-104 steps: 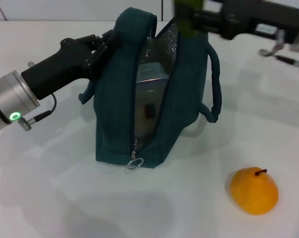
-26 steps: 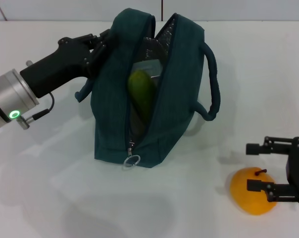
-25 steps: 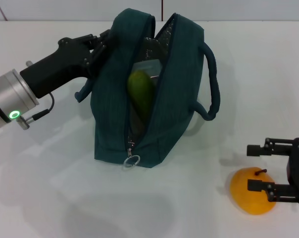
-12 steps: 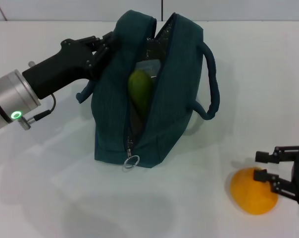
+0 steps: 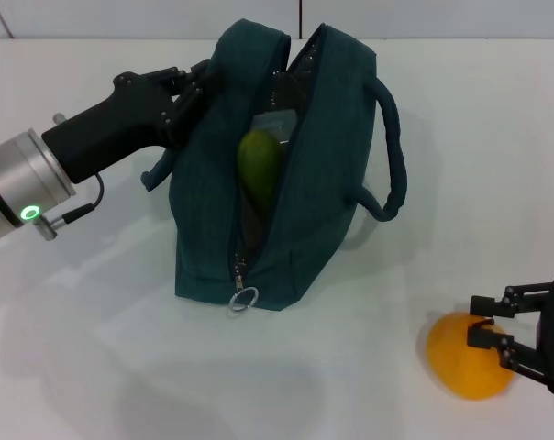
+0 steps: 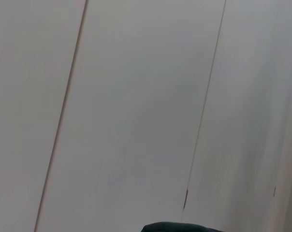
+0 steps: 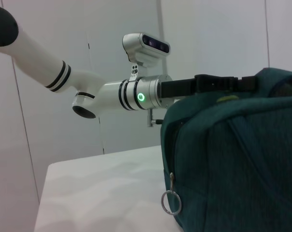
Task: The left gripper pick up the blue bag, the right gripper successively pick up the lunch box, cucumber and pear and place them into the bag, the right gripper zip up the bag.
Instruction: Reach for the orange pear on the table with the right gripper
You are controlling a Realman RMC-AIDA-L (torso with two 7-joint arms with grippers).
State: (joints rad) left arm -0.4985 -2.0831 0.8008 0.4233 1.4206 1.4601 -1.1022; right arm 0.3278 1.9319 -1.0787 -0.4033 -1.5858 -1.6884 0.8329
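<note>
The blue bag stands upright in the middle of the table in the head view, its zipper wide open. My left gripper is shut on the bag's upper left edge. A green cucumber stands inside the opening, with the lunch box showing behind it. The orange-yellow pear lies on the table at the front right. My right gripper is open at the pear's right side, its black fingers reaching over the fruit. The right wrist view shows the bag from its end.
A metal zipper ring hangs at the bag's near end, also seen as the ring in the right wrist view. The bag's handle loops out to the right. A sliver of bag shows under a plain wall in the left wrist view.
The cucumber, held over the bag four seconds ago, now sits inside it. The right gripper has come down to the pear and shifted lower and closer over it. The left arm holds still.
</note>
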